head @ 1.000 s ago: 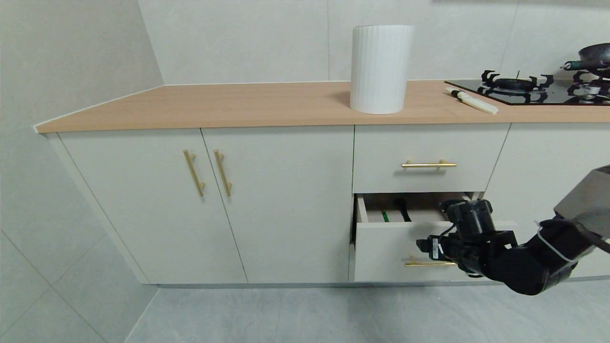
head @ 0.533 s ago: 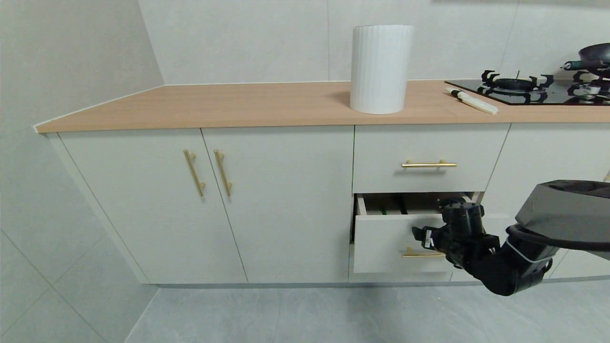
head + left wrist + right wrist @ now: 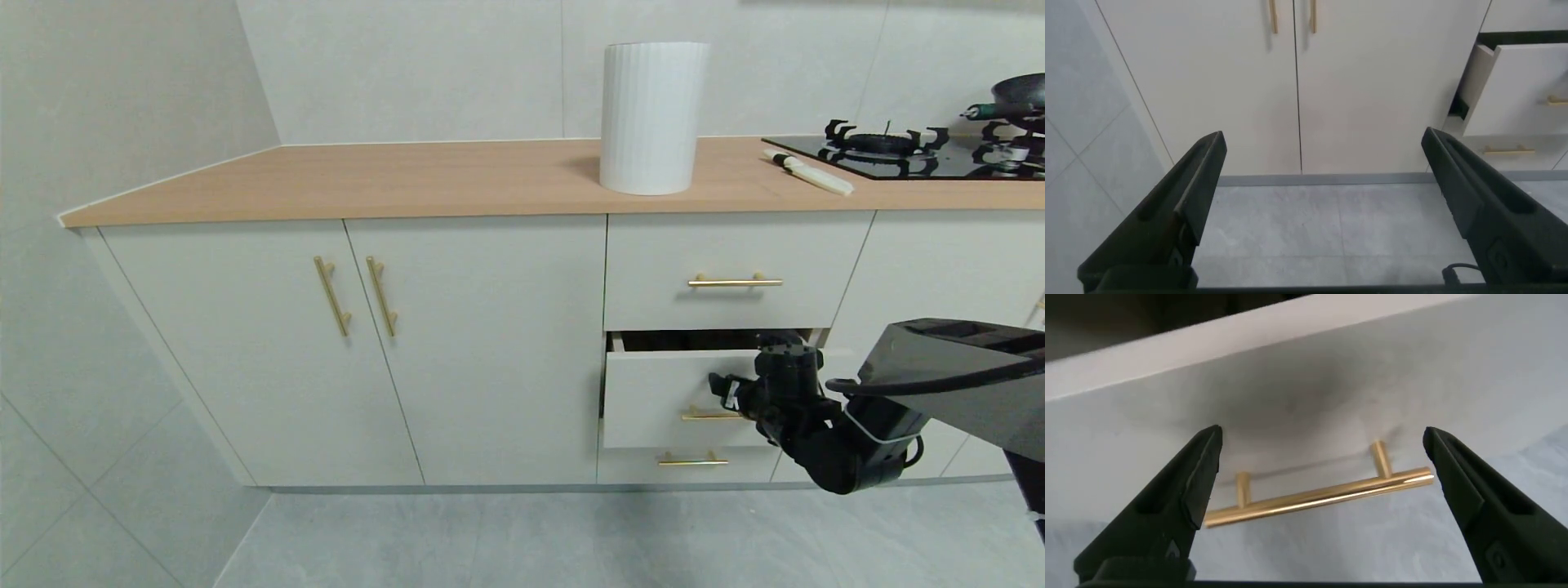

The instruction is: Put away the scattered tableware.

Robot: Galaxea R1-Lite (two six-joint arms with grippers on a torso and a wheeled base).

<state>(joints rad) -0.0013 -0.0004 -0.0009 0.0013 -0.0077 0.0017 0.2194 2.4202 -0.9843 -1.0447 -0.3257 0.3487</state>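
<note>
The middle drawer (image 3: 653, 392) stands only a narrow gap out from the white cabinet, its inside dark and hidden. My right gripper (image 3: 737, 398) is right at its front, by the gold handle (image 3: 704, 416). In the right wrist view the gripper (image 3: 1323, 445) is open, the handle spanning the gap between its fingers, and holding nothing. A white utensil (image 3: 808, 173) lies on the wooden counter (image 3: 408, 175) beside the hob. My left gripper (image 3: 1323, 143) hangs open and empty over the grey floor, facing the cabinet doors (image 3: 1290, 65), with the drawer (image 3: 1527, 82) off to one side.
A tall white ribbed cylinder (image 3: 651, 118) stands on the counter. A black gas hob (image 3: 914, 151) with a dark pan (image 3: 1020, 90) is at the far right. The top drawer (image 3: 735, 269) and the bottom drawer (image 3: 692, 462) are shut. Grey floor lies before the cabinet.
The middle drawer has slid inward from well open to almost shut, hiding its contents. My right gripper has moved toward the cabinet along with the drawer front.
</note>
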